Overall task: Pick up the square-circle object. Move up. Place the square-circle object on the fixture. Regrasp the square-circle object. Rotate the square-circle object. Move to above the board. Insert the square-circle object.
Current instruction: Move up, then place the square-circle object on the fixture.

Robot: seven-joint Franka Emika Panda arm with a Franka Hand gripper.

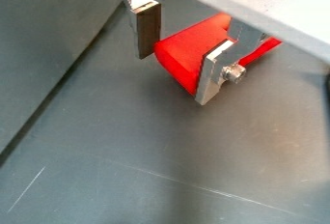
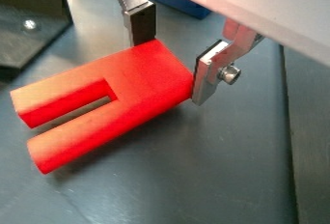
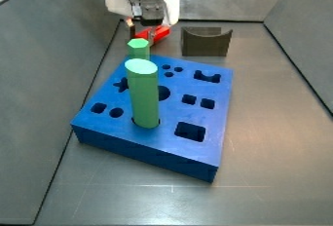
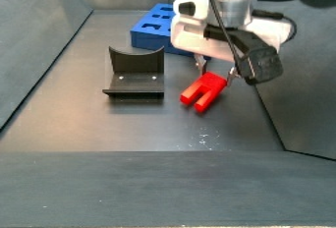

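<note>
Hand (image 2: 177,49) holds the square-circle object (image 2: 96,102) (fingers closed on it).

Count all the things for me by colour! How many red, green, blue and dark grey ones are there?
Red: 1, the square-circle object, held between the closed fingers of the gripper.
Green: 2, a tall cylinder and a short cylinder, both standing in the board.
Blue: 1, the board.
Dark grey: 1, the fixture.
Total: 5
</note>
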